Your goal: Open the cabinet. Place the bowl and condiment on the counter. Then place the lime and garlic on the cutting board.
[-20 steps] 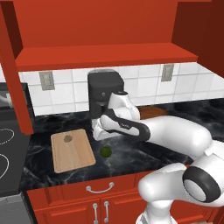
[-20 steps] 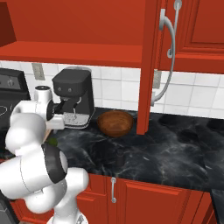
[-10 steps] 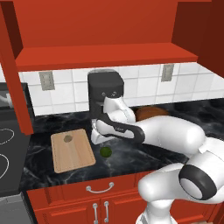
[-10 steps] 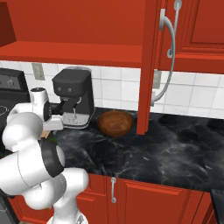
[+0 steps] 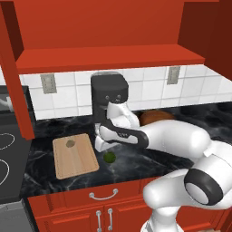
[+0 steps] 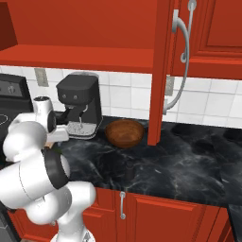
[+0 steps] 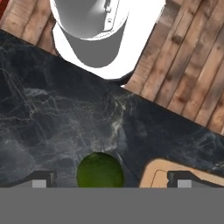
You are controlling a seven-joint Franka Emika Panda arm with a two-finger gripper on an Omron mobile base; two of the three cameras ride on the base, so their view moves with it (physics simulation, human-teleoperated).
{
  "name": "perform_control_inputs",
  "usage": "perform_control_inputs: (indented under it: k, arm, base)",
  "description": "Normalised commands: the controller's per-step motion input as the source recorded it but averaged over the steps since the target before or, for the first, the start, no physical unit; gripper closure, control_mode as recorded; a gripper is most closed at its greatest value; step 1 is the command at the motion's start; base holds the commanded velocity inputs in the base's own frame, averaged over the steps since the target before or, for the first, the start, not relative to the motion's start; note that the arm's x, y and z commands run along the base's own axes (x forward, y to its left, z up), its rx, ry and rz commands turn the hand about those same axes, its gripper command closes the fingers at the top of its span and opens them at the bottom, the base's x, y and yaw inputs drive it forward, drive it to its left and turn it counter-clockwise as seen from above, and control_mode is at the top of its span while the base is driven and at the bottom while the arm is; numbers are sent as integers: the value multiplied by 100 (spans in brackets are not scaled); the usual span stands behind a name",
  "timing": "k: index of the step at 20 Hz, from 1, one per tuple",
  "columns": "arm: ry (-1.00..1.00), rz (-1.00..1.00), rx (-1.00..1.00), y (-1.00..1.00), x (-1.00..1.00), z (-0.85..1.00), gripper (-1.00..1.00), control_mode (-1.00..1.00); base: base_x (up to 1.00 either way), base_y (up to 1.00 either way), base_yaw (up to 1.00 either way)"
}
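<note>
End effector (image 7: 109, 179) open — above lime (image 7: 100, 170).

Cutting board (image 5: 74, 156): one. Garlic (image 5: 70, 143): one bulb. Lime (image 5: 109, 157): one. Bowl (image 6: 125, 132): one. Condiment (image 6: 129, 168): one shaker. Coffee machine (image 6: 80, 104): one. Table (image 6: 189, 165): one. Wall outlets: two, one (image 5: 48, 83) left, one (image 5: 171, 74) right. Drawer handle (image 5: 103, 195): one.
</note>
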Motion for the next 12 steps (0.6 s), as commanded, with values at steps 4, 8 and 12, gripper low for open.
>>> perform_control_inputs:
  k: [4, 8, 12]
  arm:
    - [0, 10, 0, 0, 0, -18, -100, -100]
    - [0, 8, 0, 0, 0, -9, -100, -100]
    - [0, 6, 0, 0, 1, -2, -100, -100]
  base:
    - [0, 0, 0]
    - [0, 0, 0]
    - [0, 0, 0]
